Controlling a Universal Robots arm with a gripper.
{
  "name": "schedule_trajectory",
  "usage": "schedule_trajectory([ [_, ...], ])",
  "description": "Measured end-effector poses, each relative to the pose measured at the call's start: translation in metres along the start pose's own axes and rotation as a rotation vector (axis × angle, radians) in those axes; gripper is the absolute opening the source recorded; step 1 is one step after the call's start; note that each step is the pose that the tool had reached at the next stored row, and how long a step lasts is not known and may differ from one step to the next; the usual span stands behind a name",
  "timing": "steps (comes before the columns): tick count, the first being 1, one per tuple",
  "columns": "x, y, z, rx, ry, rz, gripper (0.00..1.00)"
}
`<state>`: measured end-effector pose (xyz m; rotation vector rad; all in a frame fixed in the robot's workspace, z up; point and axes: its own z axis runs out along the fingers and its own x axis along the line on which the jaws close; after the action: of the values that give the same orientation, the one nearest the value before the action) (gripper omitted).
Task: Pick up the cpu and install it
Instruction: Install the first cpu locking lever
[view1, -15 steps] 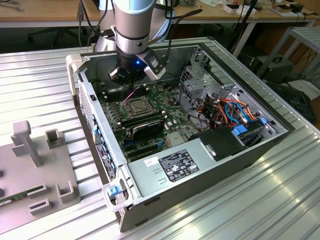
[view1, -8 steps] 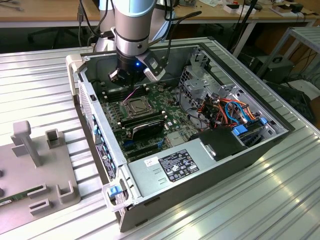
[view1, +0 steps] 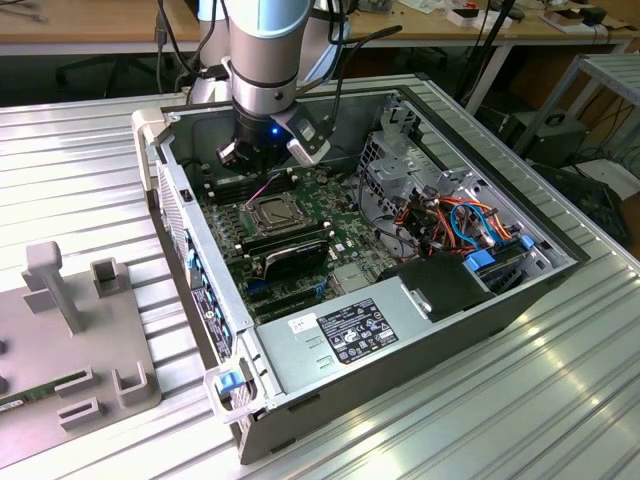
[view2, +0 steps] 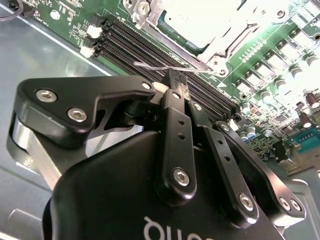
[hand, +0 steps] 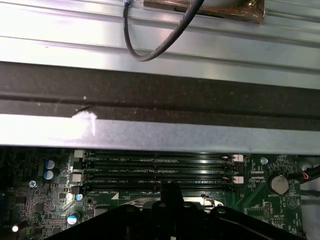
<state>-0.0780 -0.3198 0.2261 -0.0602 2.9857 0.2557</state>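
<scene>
Nothing here is coming through clearly enough for me to read out. A big black label (view1: 358, 330) is sitting on the grey power supply (view1: 300, 362), crowded with tiny white print and marks that are too small to make out. Just beside it, a small white sticker (view1: 301, 323) is carrying a short scrawl I cannot decipher. In the first wrist view, fine white lettering (hand: 122, 171) is running along the green motherboard (hand: 40, 200) between the black memory slots (hand: 200, 165). In the second wrist view, the tops of large white letters (view2: 170, 229) are showing on the gripper (view2: 177, 84) body — cut off at the edge.
</scene>
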Motion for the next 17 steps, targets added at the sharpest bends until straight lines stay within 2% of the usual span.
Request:
schedule_trajectory([
  [8, -0.0033, -0.0014, 0.007, 0.0002, 0.0003, 0.0, 0.11],
  [17, -0.0096, -0.0023, 0.0112, 0.0002, 0.0002, 0.0, 0.11],
])
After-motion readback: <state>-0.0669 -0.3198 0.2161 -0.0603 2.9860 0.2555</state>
